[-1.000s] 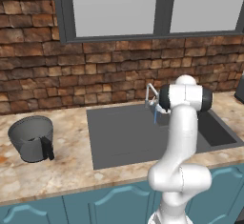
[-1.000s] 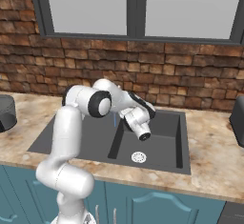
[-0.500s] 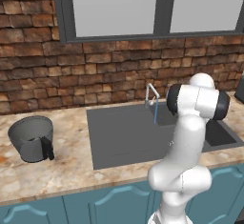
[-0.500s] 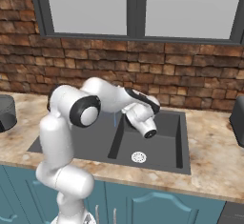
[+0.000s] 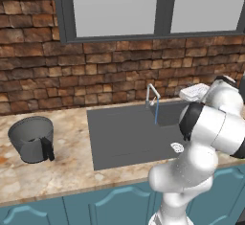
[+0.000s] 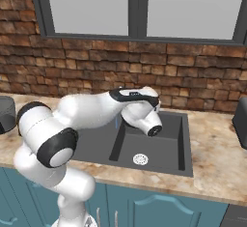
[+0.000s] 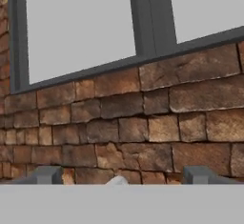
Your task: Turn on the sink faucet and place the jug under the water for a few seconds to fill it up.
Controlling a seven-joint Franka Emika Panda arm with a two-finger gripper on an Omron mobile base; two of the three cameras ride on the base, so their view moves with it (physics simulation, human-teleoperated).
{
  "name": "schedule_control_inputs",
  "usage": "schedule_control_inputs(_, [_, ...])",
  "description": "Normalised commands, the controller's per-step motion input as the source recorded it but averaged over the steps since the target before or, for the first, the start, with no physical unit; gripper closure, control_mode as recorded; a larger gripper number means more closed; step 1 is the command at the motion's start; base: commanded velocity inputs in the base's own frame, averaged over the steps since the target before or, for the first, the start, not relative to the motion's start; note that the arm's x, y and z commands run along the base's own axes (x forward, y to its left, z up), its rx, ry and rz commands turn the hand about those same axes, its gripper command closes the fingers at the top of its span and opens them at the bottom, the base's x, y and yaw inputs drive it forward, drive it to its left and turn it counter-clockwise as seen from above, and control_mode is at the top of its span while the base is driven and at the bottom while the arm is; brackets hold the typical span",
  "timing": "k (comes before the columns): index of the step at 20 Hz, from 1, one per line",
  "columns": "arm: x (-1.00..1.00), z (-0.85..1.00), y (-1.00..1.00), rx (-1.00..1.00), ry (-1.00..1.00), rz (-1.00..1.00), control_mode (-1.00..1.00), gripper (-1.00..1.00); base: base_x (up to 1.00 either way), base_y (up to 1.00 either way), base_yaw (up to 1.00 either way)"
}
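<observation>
The dark grey jug [image 5: 32,139] with its black handle stands upright on the counter, left of the sink [image 5: 119,138], and its edge shows at the far left [image 6: 5,112]. The thin silver sink faucet [image 5: 152,95] rises at the basin's back rim. A thin blue stream of water [image 5: 156,113] falls from its spout into the basin. My gripper [image 7: 122,175] is open and holds nothing, with its fingertips [image 7: 47,174] set wide apart, facing the brick wall and window above the sink [image 6: 164,146]. It is far from the jug.
A round drain [image 6: 140,159] sits in the basin floor. A dark appliance [image 6: 240,117] stands on the counter at the far right. The brick wall [image 5: 95,75] and window [image 5: 115,8] close off the back. My arm [image 6: 87,112] stretches across the sink's left part.
The arm's elbow has swung back, keeping the hand near the sink's back rim. The jaws have spread wider. The jug has not moved.
</observation>
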Motion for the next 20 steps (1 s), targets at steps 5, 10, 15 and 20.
schedule_control_inputs(5, [-1.00, 0.70, 0.45, -0.17, -0.02, 0.00, -1.00, -1.00, 0.00, 0.00, 0.00])
schedule_control_inputs(10, [-1.00, 0.47, 0.95, -0.24, 0.03, 0.00, -1.00, -1.00, 0.00, 0.00, 0.00])
schedule_control_inputs(15, [-0.93, 0.18, 1.00, -0.17, 0.14, -0.01, -1.00, -1.00, 0.00, 0.00, 0.00])
schedule_control_inputs(20, [-0.76, 0.19, 1.00, -0.12, 0.29, -0.04, -1.00, -1.00, 0.00, 0.00, 0.00])
